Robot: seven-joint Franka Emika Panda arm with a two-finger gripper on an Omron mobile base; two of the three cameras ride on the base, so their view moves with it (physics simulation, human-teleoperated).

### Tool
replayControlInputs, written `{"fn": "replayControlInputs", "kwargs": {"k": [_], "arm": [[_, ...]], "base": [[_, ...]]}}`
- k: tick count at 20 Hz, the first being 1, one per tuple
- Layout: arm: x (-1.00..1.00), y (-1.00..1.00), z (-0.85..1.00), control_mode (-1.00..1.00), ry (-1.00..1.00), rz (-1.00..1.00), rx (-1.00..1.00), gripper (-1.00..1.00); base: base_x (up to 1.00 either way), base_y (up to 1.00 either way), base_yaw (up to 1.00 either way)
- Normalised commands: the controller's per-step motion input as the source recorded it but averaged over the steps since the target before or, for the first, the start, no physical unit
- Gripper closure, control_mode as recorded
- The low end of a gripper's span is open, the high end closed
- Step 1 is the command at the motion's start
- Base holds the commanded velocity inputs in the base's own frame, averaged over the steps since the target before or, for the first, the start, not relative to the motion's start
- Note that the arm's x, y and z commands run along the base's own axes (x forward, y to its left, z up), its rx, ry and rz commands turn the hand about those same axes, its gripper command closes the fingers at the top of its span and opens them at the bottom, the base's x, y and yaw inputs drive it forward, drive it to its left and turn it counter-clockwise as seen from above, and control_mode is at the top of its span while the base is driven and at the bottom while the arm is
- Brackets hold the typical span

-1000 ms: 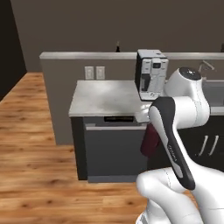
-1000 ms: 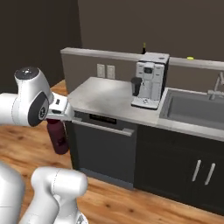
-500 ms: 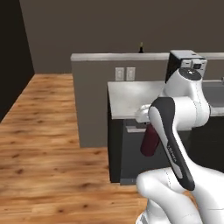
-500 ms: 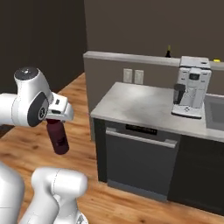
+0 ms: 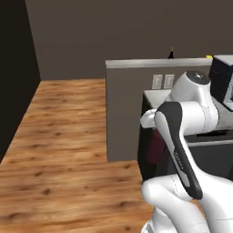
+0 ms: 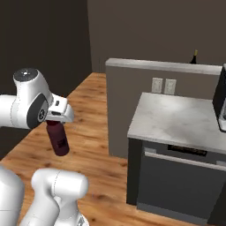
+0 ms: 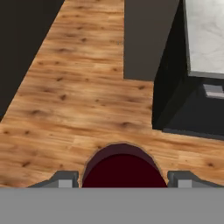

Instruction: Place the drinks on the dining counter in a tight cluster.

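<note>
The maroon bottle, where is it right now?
The maroon bottle hangs in the gripper above the wooden floor, left of the grey counter in the right base view.

The scene is being lit evenly and rather dimly, with no single source being shown. The wooden floor is being rendered warm and bright, while the left wall is being left almost black. A soft sheen is being cast on the marble worktop. Edges are being rendered slightly soft and pixelated throughout.
</note>
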Motion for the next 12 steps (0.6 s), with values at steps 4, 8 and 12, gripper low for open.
{"fn": "replayControlInputs", "kwargs": {"k": [4,8,12], "arm": [[0.0,0.0,0.0,1.0,0.0,0.0,0.0,1.0],[0.0,0.0,0.0,1.0,0.0,0.0,0.0,1.0],[0.0,0.0,0.0,1.0,0.0,0.0,0.0,1.0]], "base": [[1.0,1.0,-0.19],[1.0,1.0,-0.2],[1.0,1.0,-0.2]]}}
